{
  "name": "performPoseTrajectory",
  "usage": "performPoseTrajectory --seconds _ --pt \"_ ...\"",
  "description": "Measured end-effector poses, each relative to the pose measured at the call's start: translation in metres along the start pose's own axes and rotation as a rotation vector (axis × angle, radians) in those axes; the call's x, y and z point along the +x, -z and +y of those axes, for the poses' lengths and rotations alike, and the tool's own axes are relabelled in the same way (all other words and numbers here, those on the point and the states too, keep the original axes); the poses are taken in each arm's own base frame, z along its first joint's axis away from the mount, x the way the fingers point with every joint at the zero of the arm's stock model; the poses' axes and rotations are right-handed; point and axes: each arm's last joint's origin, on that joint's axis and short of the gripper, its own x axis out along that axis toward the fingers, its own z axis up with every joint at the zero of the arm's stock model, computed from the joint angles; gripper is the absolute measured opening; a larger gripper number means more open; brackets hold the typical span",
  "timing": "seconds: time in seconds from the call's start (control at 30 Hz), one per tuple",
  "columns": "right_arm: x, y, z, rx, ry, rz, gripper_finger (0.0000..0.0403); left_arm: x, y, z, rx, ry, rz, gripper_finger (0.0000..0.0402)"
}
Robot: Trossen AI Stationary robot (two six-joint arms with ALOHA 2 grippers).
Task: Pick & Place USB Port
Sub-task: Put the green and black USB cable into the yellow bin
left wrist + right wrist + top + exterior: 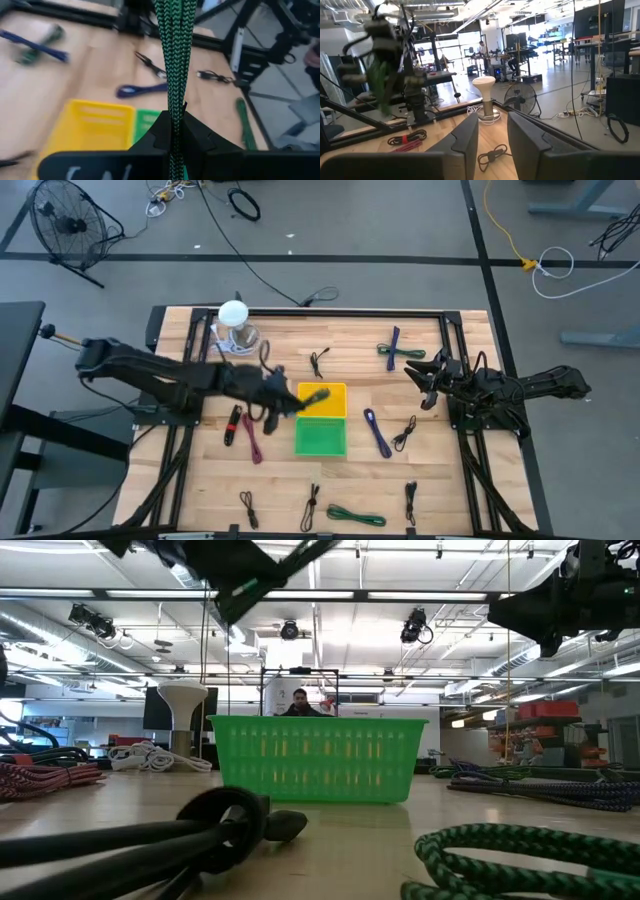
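- The counter (200,480) carries scattered bundled cables, with a yellow basket (335,392) and a green basket (320,437) touching at its middle.
- The left claw (292,402) hangs over the yellow basket's edge, shut tight on a green braided cable (174,60).
- The right claw (428,385), half open and empty, waits by the far right side.
- The cable looks light, limp and grippy; pinching the bundle's middle keeps both loops from sagging.

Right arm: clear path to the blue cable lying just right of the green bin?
Probably yes. The right gripper hangs empty, jaws apart, at the table's right side, and the blue cable lies on bare wood nearby. The left gripper holds a green cable over the bins, clear of that path.
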Motion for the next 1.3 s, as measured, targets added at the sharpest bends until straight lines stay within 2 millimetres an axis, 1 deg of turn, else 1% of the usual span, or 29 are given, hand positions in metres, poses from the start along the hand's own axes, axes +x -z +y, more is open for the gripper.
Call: performPoseTrajectory --seconds 0.07,0.23,0.33,0.4,0.5,0.57,0.63,0.77,0.87,1.0,1.13,1.23,1.3 --pt "0.000 0.000 0.000 0.003 0.000 -0.001 0.0104 0.013 0.013 -0.008 -0.005 0.034 0.017 0.0023" --pt "0.000 0.000 0.000 0.007 -0.001 -0.002 0.0104 0.047 0.036 -0.024 -0.040 0.054 0.021 0.0023" --pt "0.000 0.000 0.000 0.015 0.000 -0.001 0.0104 0.057 0.042 -0.028 -0.038 0.071 0.004 0.0023" --pt "0.000 0.000 0.000 0.030 0.000 -0.001 0.0104 0.060 0.045 -0.028 -0.022 0.021 -0.002 0.0023" --pt "0.000 0.000 0.001 0.050 -0.018 0.000 0.0104 0.060 0.049 -0.017 0.073 -0.161 0.020 0.0023" --pt "0.000 0.000 0.001 0.059 -0.035 0.003 0.0104 0.060 0.049 -0.003 0.120 -0.279 0.042 0.0023" --pt "0.000 0.000 0.002 0.059 -0.058 0.005 0.0104 0.059 0.049 0.014 0.139 -0.356 0.073 0.0023" --pt "0.000 0.000 0.003 0.058 -0.097 0.009 0.0104 0.059 0.048 0.044 0.142 -0.400 0.113 0.0023" --pt "0.000 0.000 0.003 0.059 -0.097 0.008 0.0104 0.062 0.043 0.057 0.120 -0.341 0.090 0.0023" --pt "0.000 0.000 0.003 0.058 -0.096 0.011 0.0104 0.062 0.037 0.060 0.101 -0.298 0.047 0.0023" --pt "0.000 0.001 0.003 0.057 -0.095 0.012 0.0104 0.062 0.037 0.059 0.057 -0.292 0.039 0.0023" --pt "0.000 0.001 0.003 0.056 -0.095 0.013 0.0104 0.065 0.042 0.059 0.048 -0.294 0.060 0.0023" --pt "0.000 0.001 0.003 0.055 -0.094 0.016 0.0104 0.070 0.043 0.059 0.019 -0.285 0.037 0.0023"
